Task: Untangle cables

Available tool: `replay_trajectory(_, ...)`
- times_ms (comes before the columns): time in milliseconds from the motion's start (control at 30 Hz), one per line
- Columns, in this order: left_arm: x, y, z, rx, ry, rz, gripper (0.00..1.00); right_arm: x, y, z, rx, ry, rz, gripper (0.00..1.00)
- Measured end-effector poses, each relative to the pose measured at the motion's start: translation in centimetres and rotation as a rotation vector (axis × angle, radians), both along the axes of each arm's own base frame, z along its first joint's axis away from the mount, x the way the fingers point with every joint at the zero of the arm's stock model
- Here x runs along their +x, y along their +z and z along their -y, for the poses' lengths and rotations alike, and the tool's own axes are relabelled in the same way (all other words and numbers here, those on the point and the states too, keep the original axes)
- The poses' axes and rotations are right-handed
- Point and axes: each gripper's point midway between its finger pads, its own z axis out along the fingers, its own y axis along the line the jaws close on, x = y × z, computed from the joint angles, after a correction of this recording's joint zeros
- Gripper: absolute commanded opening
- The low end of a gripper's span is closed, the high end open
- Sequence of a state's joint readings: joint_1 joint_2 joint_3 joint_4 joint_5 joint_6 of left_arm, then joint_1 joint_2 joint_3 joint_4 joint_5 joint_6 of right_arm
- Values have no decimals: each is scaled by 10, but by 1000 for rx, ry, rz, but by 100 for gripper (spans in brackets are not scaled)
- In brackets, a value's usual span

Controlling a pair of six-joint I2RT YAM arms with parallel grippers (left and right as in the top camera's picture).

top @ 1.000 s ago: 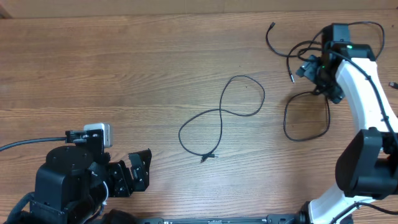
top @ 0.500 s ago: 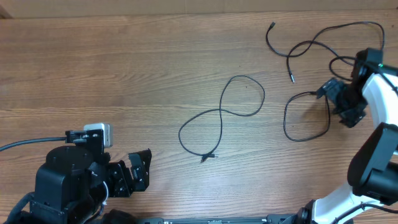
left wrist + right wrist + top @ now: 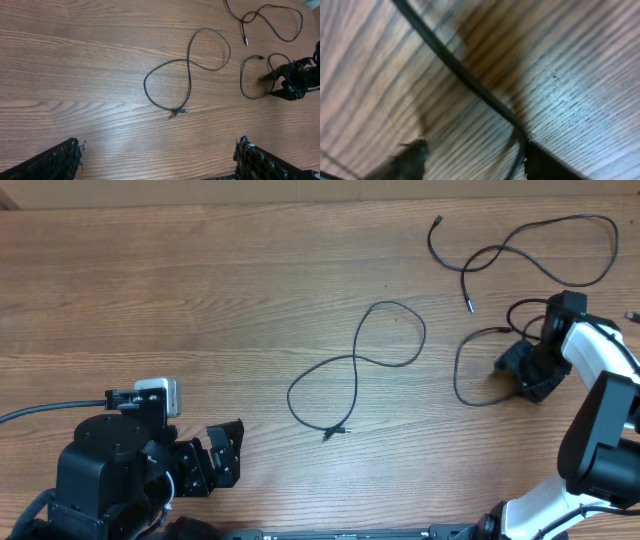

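Observation:
Three thin black cables lie on the wooden table. A figure-eight cable (image 3: 360, 365) sits in the middle, also visible in the left wrist view (image 3: 187, 75). A wavy cable (image 3: 520, 245) lies at the top right. A looped cable (image 3: 462, 375) lies at the right. My right gripper (image 3: 525, 370) is low over the loop's right side. In the right wrist view the cable (image 3: 460, 70) runs down between the fingers of the gripper (image 3: 475, 155), close against the right finger (image 3: 545, 162), with a gap still showing. My left gripper (image 3: 215, 455) stands wide open at the lower left, holding nothing.
The left arm's base (image 3: 105, 470) and its thick black lead (image 3: 40, 415) take up the lower left corner. The right arm's white links (image 3: 600, 380) run down the right edge. The table's far edge (image 3: 300, 200) lies just beyond the top cable.
My right gripper has moved from the upper right cables toward me, down onto the looped cable, and its fingers have narrowed. The top cable now lies apart. The left arm has stayed still.

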State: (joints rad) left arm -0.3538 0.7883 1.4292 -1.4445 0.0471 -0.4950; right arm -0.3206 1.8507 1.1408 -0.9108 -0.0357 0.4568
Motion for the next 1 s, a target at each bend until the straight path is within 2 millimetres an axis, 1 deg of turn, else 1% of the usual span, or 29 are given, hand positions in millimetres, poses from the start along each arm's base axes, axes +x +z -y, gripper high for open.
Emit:
replay_trajectory(67,0,0,0,0,0,0,100,0,0,0,3,-18,-1,29)
replay_trajectory(133,0,0,0,0,0,0,100,0,0,-2,12,-27,1,22)
replay_trajectory(267,0,0,0,0,0,0,100,2,1,-8,48,-39,8,15)
replay_trajectory(300,0,0,0,0,0,0,100,1,1,-10,61,-39,7,12)
replay_trajectory(333,0,0,0,0,0,0,100,0,3,-13,77,-46,1,4)
replay_trajectory(433,0,0,0,0,0,0,100,3,10,-17,104,-49,0,4)
replay_trajectory(600,0,0,0,0,0,0,100,25,37,-21,156,-46,54,4)
replay_trajectory(667,0,0,0,0,0,0,99,32,44,-22,165,-49,76,4)
replay_trajectory(900,0,0,0,0,0,0,100,52,54,-36,261,-51,163,4)
replay_trajectory(1000,0,0,0,0,0,0,99,63,57,-42,283,-35,211,10)
